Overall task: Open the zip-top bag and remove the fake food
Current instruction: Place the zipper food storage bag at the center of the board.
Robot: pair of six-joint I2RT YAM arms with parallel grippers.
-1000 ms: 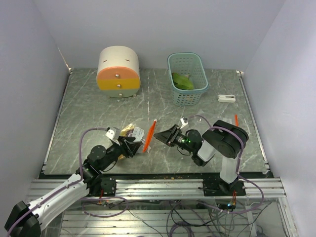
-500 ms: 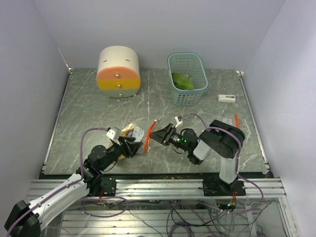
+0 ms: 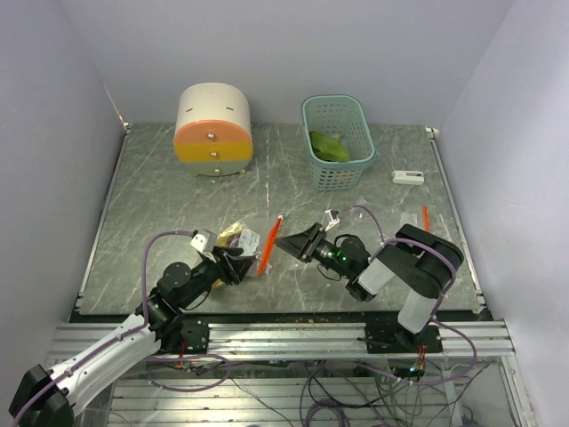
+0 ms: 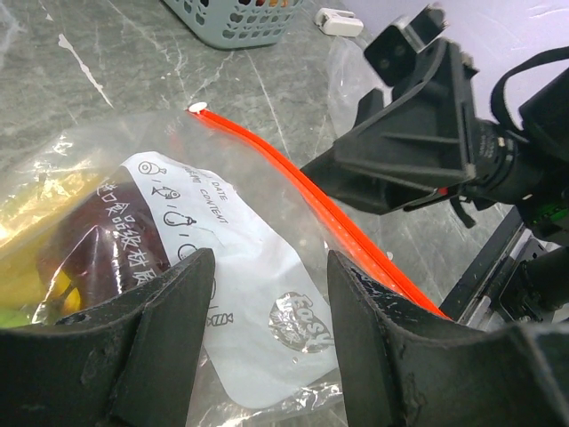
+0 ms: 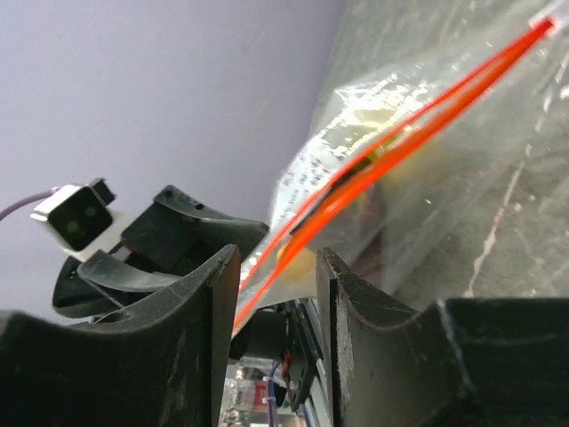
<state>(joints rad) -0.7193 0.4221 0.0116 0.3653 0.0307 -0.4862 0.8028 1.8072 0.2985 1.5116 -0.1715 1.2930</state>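
The clear zip-top bag (image 3: 242,238) stands up from the table, its orange zip strip (image 3: 267,249) along the right edge. Fake food shows through the plastic: a yellow piece (image 3: 233,233) and a dark purple piece (image 4: 80,258). A green leafy piece (image 3: 327,147) sits in the basket. My left gripper (image 3: 233,262) is open, and its fingers (image 4: 178,294) straddle the bag's white label (image 4: 249,240). My right gripper (image 3: 284,242) is open at the zip strip (image 5: 418,133), whose near end runs into the gap between its fingers (image 5: 351,294) without being pinched.
A round cream-and-orange drawer box (image 3: 213,120) stands at the back left. A teal basket (image 3: 342,178) stands at the back centre. A small white object (image 3: 408,177) and a thin orange stick (image 3: 425,216) lie at the right.
The right arm's elbow has swung to the right while its gripper stayed at the zip edge, narrowing slightly. The left arm and the bag have not moved.
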